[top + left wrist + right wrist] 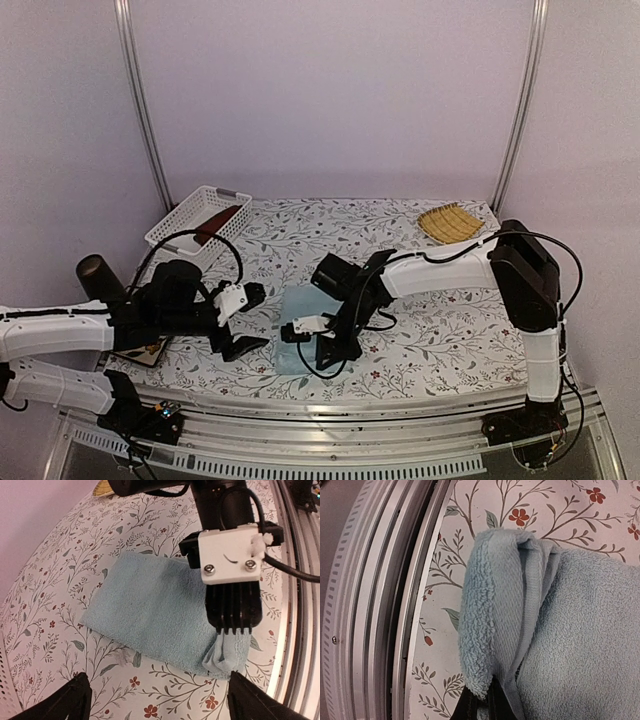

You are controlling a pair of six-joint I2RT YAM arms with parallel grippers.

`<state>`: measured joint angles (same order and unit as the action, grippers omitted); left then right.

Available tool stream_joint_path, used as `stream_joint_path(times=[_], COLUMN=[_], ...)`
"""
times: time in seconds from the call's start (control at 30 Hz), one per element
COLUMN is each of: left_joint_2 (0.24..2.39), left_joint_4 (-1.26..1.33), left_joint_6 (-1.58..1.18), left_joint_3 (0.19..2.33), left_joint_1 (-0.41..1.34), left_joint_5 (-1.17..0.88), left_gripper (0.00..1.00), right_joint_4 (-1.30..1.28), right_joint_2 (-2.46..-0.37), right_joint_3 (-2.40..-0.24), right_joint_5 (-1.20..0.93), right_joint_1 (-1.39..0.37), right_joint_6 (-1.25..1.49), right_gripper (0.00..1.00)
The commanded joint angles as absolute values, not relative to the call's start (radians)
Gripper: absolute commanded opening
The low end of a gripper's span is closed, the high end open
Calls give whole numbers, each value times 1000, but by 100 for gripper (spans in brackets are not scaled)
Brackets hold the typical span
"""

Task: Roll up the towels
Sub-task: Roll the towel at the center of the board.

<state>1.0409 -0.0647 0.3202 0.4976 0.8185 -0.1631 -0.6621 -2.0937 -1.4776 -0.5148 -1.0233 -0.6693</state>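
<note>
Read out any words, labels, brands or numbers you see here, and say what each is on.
None readable.
The white plate on the right gripper carries only two screws and a small curved mark, no letters.
The light blue towel, floral tablecloth, white basket and yellow mat show no writing.

Lilac walls [330, 90], floral tablecloth [440, 335], metal posts [143, 100]

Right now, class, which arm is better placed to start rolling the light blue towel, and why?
Right, probably. The right gripper is shut on the lifted near edge of the light blue towel; the left gripper hangs open beside the towel, holding nothing.
</note>
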Motion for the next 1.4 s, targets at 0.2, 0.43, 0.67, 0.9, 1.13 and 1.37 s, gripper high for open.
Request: stream_joint_path(times=[0.2,0.43,0.67,0.9,1.13,1.37], left_joint_2=[1035,1120,1211,1344,1350,1324], left_joint_4=[-3,-16,20,92,161,194], left_joint_6=[514,555,576,576,556,546], left_joint_3=[431,438,433,453,449,423], left_joint_1=[966,1077,1182,1225,1229,1230], left_joint_5=[-59,10,80,222,237,147], left_gripper=[90,77,76,77,77,78], right_joint_4=[-787,-802,-803,-804,-799,-793], right_joint_2=[-2177,-2213,-2219,-2220,-2214,-2212], right_joint_3=[-1542,-1584,-1588,-1588,-1576,-1574], right_joint_5=[-669,-682,-687,-691,-687,-687], right_joint_1=[-977,-965,-963,-961,-962,-956], right_joint_6=[-630,-617,-617,-618,-621,-620], right_gripper=[2,2,2,2,2,2])
